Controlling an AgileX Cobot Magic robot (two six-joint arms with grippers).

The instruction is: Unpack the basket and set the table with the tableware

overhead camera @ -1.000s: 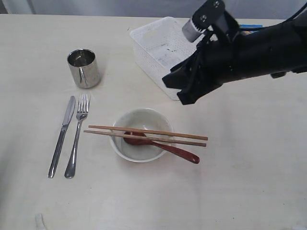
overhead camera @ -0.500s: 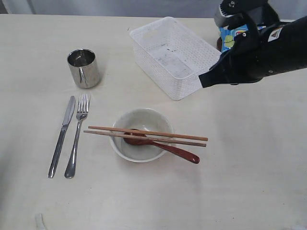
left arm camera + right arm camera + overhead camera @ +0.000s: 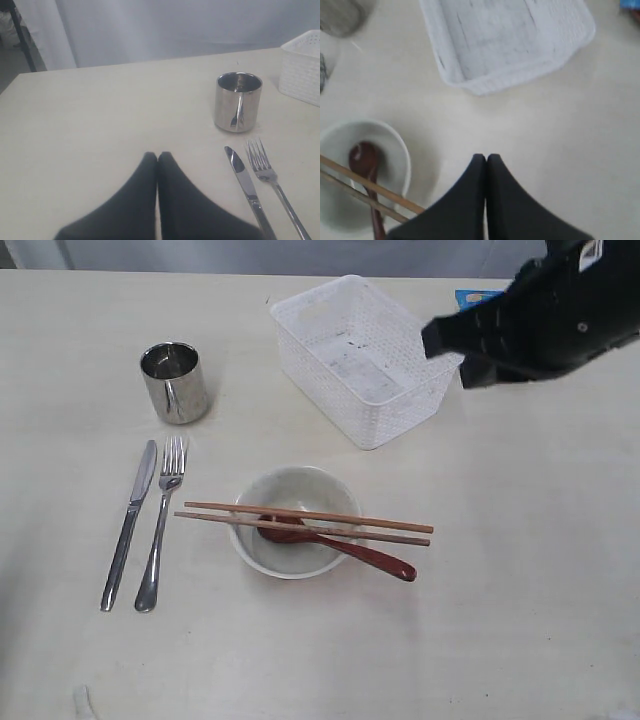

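Observation:
The white lattice basket (image 3: 360, 355) (image 3: 510, 42) stands empty at the back of the table (image 3: 520, 570). A steel cup (image 3: 175, 382) (image 3: 238, 101) stands left of it. Knife (image 3: 129, 523) (image 3: 246, 183) and fork (image 3: 161, 522) (image 3: 272, 181) lie side by side at the front left. The pale bowl (image 3: 293, 521) (image 3: 355, 175) holds the reddish wooden spoon (image 3: 345, 546) (image 3: 367, 172), with two chopsticks (image 3: 305, 522) (image 3: 367, 192) laid across its rim. My right gripper (image 3: 486, 157) is shut and empty, raised near the basket's right end (image 3: 440, 338). My left gripper (image 3: 158, 155) is shut and empty over bare table.
A blue snack bag (image 3: 474, 297) (image 3: 630, 5) peeks out behind my right arm (image 3: 545, 315) at the back right. The table's far edge runs behind the basket. Bare tabletop lies right of the bowl.
My right arm has pulled back up and to the right, away from the basket. Its gripper has closed. The tableware has not moved.

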